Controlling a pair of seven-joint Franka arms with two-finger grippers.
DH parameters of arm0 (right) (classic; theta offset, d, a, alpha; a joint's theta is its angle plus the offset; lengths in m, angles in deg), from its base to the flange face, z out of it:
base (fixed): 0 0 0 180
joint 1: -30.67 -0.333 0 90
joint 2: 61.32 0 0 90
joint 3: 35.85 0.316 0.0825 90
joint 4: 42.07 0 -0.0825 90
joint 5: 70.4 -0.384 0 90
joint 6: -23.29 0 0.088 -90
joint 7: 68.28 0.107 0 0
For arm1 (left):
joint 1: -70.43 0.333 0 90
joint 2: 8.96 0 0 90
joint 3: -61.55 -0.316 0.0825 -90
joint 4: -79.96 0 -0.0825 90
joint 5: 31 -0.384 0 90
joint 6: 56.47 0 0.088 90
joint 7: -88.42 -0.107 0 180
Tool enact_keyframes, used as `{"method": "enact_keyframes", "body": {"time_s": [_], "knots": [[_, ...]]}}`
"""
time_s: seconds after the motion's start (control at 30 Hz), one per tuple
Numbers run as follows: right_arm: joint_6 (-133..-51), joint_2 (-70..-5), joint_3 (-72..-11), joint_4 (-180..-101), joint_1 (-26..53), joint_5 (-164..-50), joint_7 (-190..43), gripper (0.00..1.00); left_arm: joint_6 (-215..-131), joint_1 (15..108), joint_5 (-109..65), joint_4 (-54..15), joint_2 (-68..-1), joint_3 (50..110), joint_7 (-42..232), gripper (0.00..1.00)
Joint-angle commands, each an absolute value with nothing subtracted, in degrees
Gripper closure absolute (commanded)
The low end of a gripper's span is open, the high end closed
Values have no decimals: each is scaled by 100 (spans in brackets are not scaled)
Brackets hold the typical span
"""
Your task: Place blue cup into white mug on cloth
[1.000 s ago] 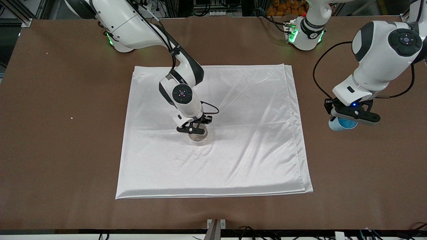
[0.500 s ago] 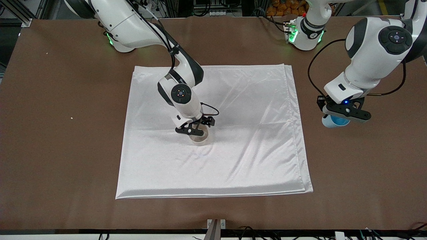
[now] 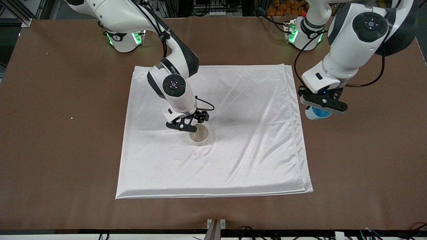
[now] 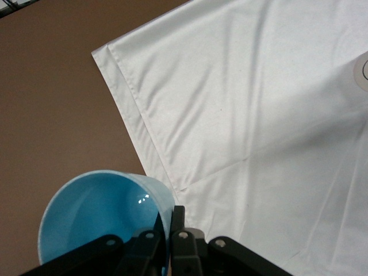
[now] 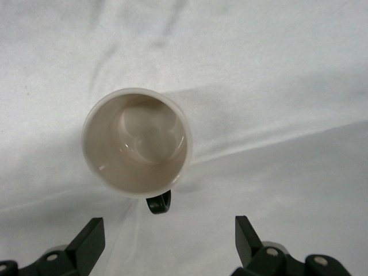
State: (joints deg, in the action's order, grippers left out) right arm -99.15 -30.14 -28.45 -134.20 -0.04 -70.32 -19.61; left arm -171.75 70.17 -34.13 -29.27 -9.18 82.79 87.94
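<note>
The blue cup (image 3: 316, 113) hangs upright in the left gripper (image 3: 322, 104), whose jaws are clamped on its rim, over the brown table (image 3: 367, 160) just off the cloth's (image 3: 233, 160) edge at the left arm's end. In the left wrist view the blue cup (image 4: 103, 221) shows its brighter blue inside, with the doubled hem and one corner of the cloth (image 4: 241, 115) right beside it. The white mug (image 3: 199, 134) stands upright near the middle of the cloth, mouth up and empty, well apart from the cup. The right gripper (image 3: 186, 125) hovers just above the mug, toward the robots' side of it, jaws spread wide and holding nothing. From the right wrist view the white mug (image 5: 136, 142) is seen with its small black handle (image 5: 158, 203) pointing toward the gripper, and the two fingers (image 5: 87, 241) stand clear of it on either side. Creased cloth lies between cup and mug, with the right arm leaning over the mug.
</note>
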Motion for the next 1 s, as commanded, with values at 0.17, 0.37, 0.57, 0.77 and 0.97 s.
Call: {"method": "enact_keyframes", "body": {"time_s": [0.17,0.37,0.57,0.77,0.97], "knots": [[-9677,-3346,-2821,-13532,684,-6961,-2959,0,-17029,7043,-3452,-2779,-869,8906,9070,100],[-9686,-3319,-2838,-13611,1405,-6891,-3988,0,-17038,7025,-3470,-2621,-948,9222,9096,100],[-9703,-3302,-2829,-13761,2161,-6741,-4955,0,-17038,6981,-3452,-2445,-1141,9486,9105,100],[-9852,-3345,-2821,-14006,2592,-6724,-5623,0,-17055,6885,-3540,-2006,-1598,9750,9096,100],[-10739,-3565,-2821,-14814,2698,-6724,-5755,0,-17091,6516,-4188,-1620,-2099,9750,9087,100]]}}
